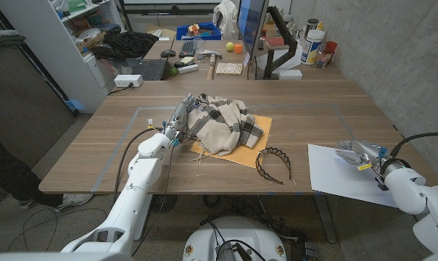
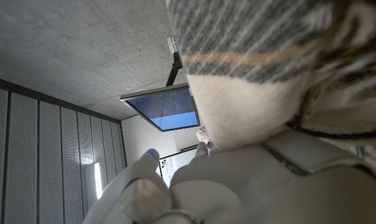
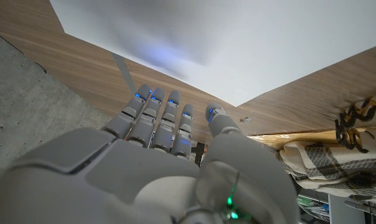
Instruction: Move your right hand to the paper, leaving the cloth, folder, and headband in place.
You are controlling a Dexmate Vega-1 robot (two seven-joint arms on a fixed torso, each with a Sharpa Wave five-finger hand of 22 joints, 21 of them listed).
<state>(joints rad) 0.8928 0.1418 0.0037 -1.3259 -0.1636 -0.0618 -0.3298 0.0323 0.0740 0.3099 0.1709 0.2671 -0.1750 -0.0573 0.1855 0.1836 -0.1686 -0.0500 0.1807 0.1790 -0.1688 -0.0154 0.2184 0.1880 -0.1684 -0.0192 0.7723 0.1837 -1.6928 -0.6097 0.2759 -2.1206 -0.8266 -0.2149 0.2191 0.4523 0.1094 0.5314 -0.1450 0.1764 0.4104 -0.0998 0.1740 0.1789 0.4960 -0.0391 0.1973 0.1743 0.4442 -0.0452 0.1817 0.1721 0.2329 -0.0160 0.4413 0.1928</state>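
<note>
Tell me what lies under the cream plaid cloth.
An orange paper folder lies flat on the wooden table, its corners sticking out from beneath the cream plaid cloth. The folder's middle is covered, so anything else under there cannot be seen. The left hand touches the cloth's edge.

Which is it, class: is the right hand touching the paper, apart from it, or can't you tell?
Cannot tell. In the head view the right hand overlaps the paper; no view plainly shows contact or a gap.
</note>
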